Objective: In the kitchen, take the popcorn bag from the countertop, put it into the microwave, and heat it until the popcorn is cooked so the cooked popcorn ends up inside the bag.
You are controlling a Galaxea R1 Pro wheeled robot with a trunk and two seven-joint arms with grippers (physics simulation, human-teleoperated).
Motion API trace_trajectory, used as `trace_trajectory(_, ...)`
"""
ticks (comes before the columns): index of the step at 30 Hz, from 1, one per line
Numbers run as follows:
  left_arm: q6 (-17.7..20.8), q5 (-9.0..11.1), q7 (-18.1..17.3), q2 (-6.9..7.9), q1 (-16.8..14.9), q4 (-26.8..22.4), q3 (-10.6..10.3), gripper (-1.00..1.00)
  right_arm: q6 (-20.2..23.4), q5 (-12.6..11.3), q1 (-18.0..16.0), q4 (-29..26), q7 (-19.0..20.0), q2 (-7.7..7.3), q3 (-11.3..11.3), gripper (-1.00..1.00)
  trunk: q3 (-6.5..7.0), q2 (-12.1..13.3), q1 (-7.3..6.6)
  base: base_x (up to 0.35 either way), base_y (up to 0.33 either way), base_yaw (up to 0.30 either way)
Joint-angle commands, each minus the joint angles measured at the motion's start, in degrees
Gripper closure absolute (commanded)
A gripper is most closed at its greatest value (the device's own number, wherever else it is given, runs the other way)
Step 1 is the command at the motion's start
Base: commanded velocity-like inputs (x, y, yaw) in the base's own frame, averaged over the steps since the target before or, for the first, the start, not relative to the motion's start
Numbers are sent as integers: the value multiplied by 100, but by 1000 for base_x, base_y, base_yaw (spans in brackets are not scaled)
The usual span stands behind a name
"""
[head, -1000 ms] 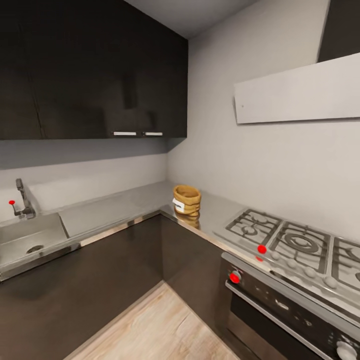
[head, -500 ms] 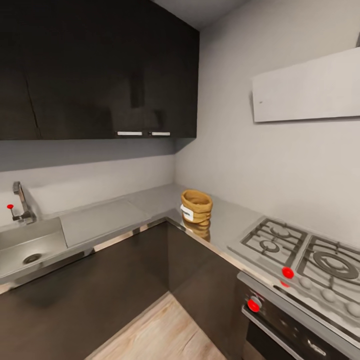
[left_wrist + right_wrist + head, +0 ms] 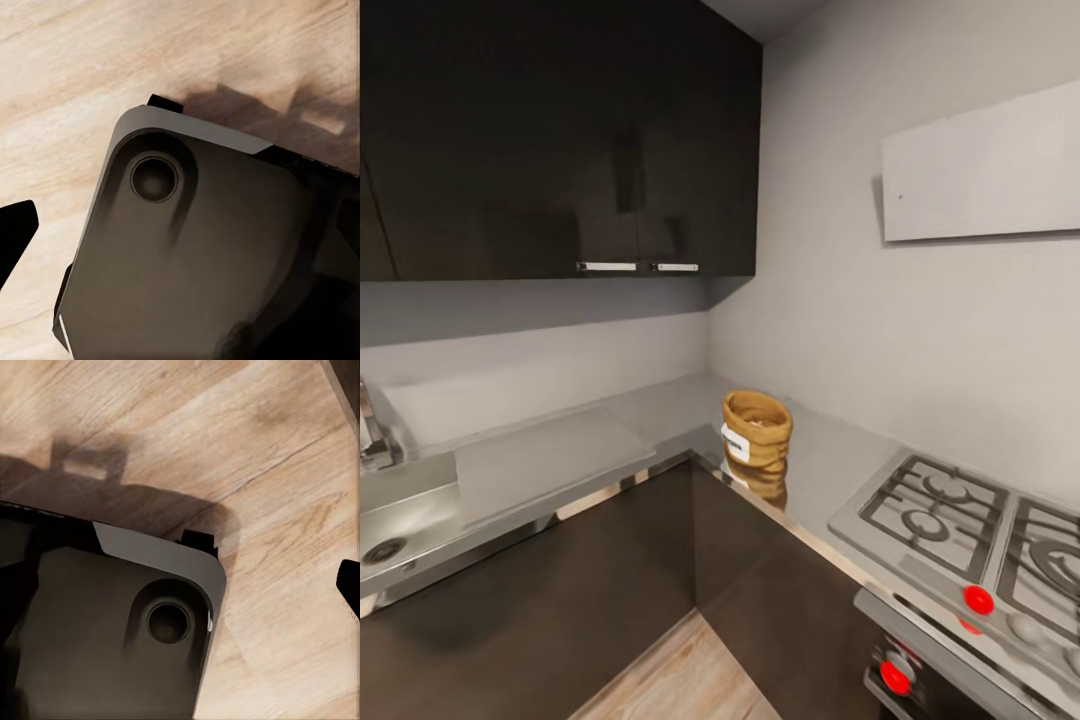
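Observation:
The popcorn bag [image 3: 757, 431], a small tan sack with a rolled rim and a white label, stands upright on the steel countertop [image 3: 660, 415] near the inner corner. Its reflection shows on the glossy surface in front of it. Whether popcorn lies inside is too small to tell. The microwave is out of view. In the left wrist view one dark fingertip [image 3: 15, 234] sticks in at the picture's edge over the wood floor. The right wrist view has a dark fingertip [image 3: 349, 583] at its edge too. Nothing sits by either fingertip.
A gas hob [image 3: 960, 520] with black grates and red knobs lies right of the bag. A sink [image 3: 395, 510] is at the far left. Dark wall cabinets [image 3: 560, 140] hang above. Both wrist views look down on my dark base [image 3: 195, 255] and the plank floor [image 3: 247, 442].
The whole head picture has shifted: the camera has come closer to the counter corner, so the sink slid left and the hob right. The bag itself has not moved.

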Motion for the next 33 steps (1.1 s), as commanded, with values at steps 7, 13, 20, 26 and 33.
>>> trace_trajectory(7, -12, 60, 20, -2, -1, -4, -15, -100, 16, 38, -6, 17, 5, -4, -35, -100, -27, -4, 2, 26, 0, 0)
trace_trajectory(13, -12, 60, 26, -2, -1, -4, -15, -100, 22, 152, -6, 17, -6, -6, -29, -100, -80, -4, 2, 0, 0, 0)
trace_trajectory(20, -12, 61, 29, -2, -1, -4, -15, -100, 17, 302, -6, 17, -31, -6, -40, -100, -144, -4, 2, 0, 0, 0)
trace_trajectory(26, -12, 61, 37, -10, -1, -4, -15, -100, 10, 306, -6, 17, -32, -6, -40, -100, -199, -4, 2, 0, 0, 0)
trace_trajectory(33, -12, 60, 38, -11, -1, -4, -15, -100, 0, 315, -6, 17, -32, -6, -42, -100, -263, -4, 2, 0, 0, 0)
